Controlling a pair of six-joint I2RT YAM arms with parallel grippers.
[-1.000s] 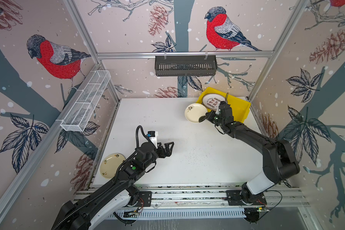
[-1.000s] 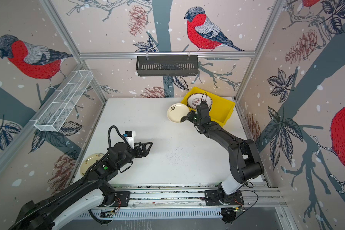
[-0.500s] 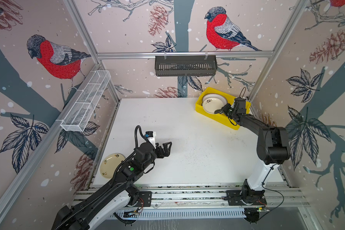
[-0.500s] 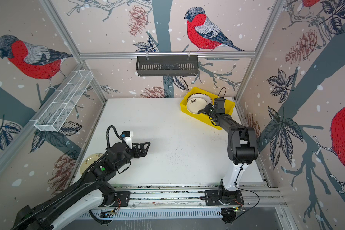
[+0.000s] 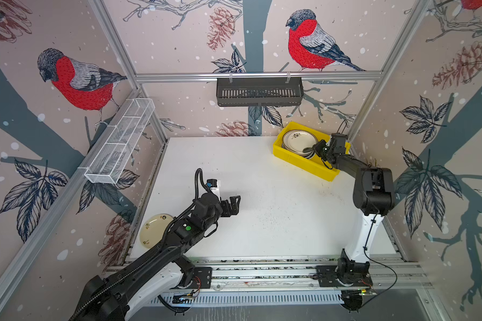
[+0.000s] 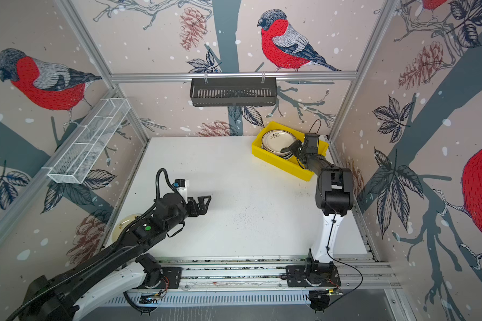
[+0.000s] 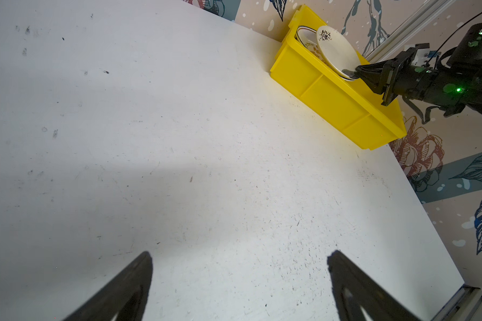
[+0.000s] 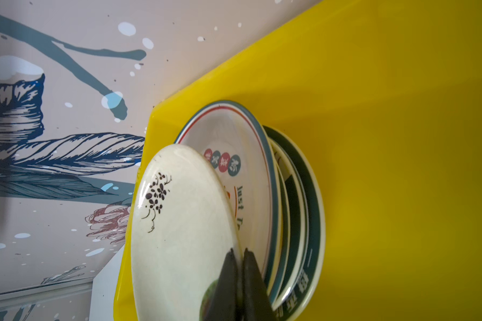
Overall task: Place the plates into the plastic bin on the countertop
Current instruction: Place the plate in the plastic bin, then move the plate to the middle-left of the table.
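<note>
Inside plastic bin (image 5: 302, 163): plates (image 5: 298, 140) stacked, perhaps four.

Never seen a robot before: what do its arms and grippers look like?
Left arm and right arm: black, white lower segments, green lights. A ribbed black hose loops off the left; thin wire on the right. Left gripper and right gripper: paired black pointed fingers.

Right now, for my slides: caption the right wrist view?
Right gripper pinches cream floral plate by its rim over stacked plates in yellow bin.
</note>
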